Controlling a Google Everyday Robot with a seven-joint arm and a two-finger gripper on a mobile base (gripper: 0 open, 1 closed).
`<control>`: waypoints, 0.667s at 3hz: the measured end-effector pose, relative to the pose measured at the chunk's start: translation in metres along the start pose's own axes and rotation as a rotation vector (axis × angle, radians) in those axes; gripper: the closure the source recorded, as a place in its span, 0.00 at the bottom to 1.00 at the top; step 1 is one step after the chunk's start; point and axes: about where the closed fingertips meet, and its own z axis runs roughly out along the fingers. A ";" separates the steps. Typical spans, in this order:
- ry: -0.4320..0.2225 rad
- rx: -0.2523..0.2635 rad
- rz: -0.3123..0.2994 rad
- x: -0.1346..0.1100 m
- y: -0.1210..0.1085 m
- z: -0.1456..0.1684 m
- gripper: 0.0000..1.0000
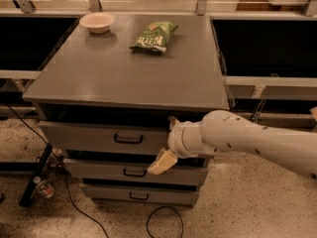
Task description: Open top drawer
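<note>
Arm: mine is a thick, smooth white shell, rounded, with a few small dark dots along it.
Wrist: white, ringed by thin dark seams.
Pincer: my two cream-tan fingers, flat and blunt, spread apart, at the right end of the top drawer front.

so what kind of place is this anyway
Likely a robot test area: grey drawer cabinet, chip bag and bowl on top, cables on the floor. The gripper is at the top drawer front.
</note>
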 end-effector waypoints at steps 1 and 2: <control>0.002 -0.003 -0.001 0.000 0.000 0.001 0.00; 0.019 -0.026 -0.007 0.000 0.004 0.007 0.00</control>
